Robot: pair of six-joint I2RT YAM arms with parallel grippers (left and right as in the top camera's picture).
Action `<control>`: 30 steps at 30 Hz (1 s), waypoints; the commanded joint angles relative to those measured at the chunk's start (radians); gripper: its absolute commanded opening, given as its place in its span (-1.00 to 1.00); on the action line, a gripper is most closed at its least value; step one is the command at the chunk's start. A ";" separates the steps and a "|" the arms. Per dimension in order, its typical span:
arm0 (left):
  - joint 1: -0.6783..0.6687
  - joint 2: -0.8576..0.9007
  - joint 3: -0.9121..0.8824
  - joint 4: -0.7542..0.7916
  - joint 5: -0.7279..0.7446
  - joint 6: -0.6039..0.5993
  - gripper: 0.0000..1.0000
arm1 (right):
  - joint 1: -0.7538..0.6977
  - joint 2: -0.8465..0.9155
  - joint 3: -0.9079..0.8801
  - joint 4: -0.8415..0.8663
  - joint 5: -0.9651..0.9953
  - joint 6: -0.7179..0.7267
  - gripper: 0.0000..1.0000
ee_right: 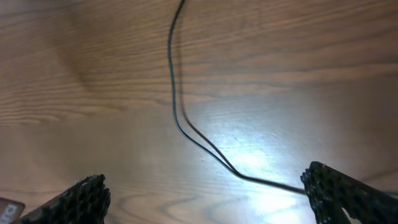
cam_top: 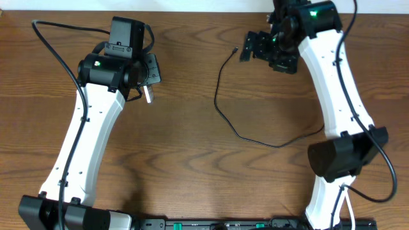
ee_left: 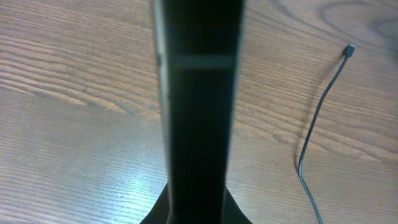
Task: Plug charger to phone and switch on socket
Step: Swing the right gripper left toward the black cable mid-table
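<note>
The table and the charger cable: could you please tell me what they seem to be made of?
The table looks like wood or wood-effect laminate: brown grain lines, with soft glare suggesting a smooth finish. The charger is a thin black cable, probably rubber or plastic sheathed and matte; it lies in loose curves.

The thin black charger cable (ee_right: 170, 62) lies on the wooden worktop (ee_right: 298, 81); it comes in at the top edge near the middle, runs down, then bends toward the lower right, where it passes out of sight at the right-hand finger; a faint shadow line follows close beside it; the right gripper (ee_right: 205, 183) stands wide apart above the worktop, its two dark, dimpled fingers (ee_right: 87, 196) in the lower corners with nothing between them; a bright glare sits by the bend
</note>
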 commanded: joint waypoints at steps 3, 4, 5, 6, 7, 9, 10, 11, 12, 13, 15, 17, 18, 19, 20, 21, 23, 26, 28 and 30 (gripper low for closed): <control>0.004 -0.032 0.018 -0.003 -0.021 0.028 -0.85 | 0.006 0.056 0.036 0.076 -0.099 0.021 0.99; 0.004 -0.032 0.018 -0.003 -0.021 0.028 -0.86 | 0.007 0.057 0.036 0.094 -0.110 0.034 0.98; 0.004 -0.032 0.018 -0.003 -0.021 0.028 -0.86 | 0.010 0.059 0.035 0.111 -0.111 0.047 0.98; 0.004 -0.032 0.018 -0.003 -0.021 0.028 -0.85 | 0.013 0.060 0.035 0.129 -0.110 0.059 0.99; 0.004 -0.032 0.018 -0.003 -0.021 0.028 -0.85 | 0.017 0.060 0.036 0.145 -0.108 0.070 0.99; 0.004 -0.032 0.018 -0.003 -0.021 0.028 -0.86 | 0.025 0.060 0.035 0.177 -0.097 0.100 0.99; 0.004 -0.032 0.018 -0.003 -0.021 0.028 -0.86 | 0.030 0.060 0.035 0.193 -0.079 0.125 0.99; 0.004 -0.032 0.018 -0.003 -0.021 0.028 -0.86 | 0.035 0.060 0.035 0.206 -0.053 0.153 0.98; 0.004 -0.032 0.018 -0.003 -0.021 0.028 -0.86 | 0.040 0.060 0.035 0.213 -0.029 0.175 0.99; 0.004 -0.032 0.018 -0.003 -0.021 0.028 -0.85 | 0.046 0.060 0.035 0.220 -0.002 0.195 0.99; 0.004 -0.032 0.016 -0.004 -0.021 0.028 -0.86 | 0.056 0.060 0.035 0.235 0.024 0.204 0.99; 0.003 -0.032 0.016 -0.004 -0.020 0.027 -0.86 | 0.066 0.061 0.035 0.252 0.041 0.208 0.99; 0.004 -0.032 0.016 -0.004 -0.021 0.027 -0.86 | 0.071 0.061 0.035 0.259 0.054 0.220 0.98; 0.004 -0.032 0.016 -0.004 -0.020 0.027 -0.86 | 0.076 0.061 0.035 0.261 0.064 0.228 0.99; 0.004 -0.032 0.016 -0.004 -0.020 0.027 -0.85 | 0.080 0.061 0.035 0.265 0.078 0.239 0.98; 0.004 -0.032 0.016 -0.004 -0.020 0.028 -0.86 | 0.084 0.061 0.035 0.267 0.092 0.247 0.98; 0.004 -0.032 0.016 -0.004 -0.020 0.028 -0.86 | 0.092 0.061 0.035 0.273 0.114 0.257 0.99; 0.003 -0.032 0.016 -0.004 -0.020 0.027 -0.86 | 0.101 0.061 0.035 0.282 0.147 0.264 0.98; 0.004 -0.032 0.016 -0.004 -0.020 0.027 -0.86 | 0.104 0.061 0.035 0.285 0.172 0.273 0.99; 0.004 -0.032 0.016 -0.004 -0.020 0.028 -0.86 | 0.108 0.064 0.035 0.286 0.207 0.299 0.99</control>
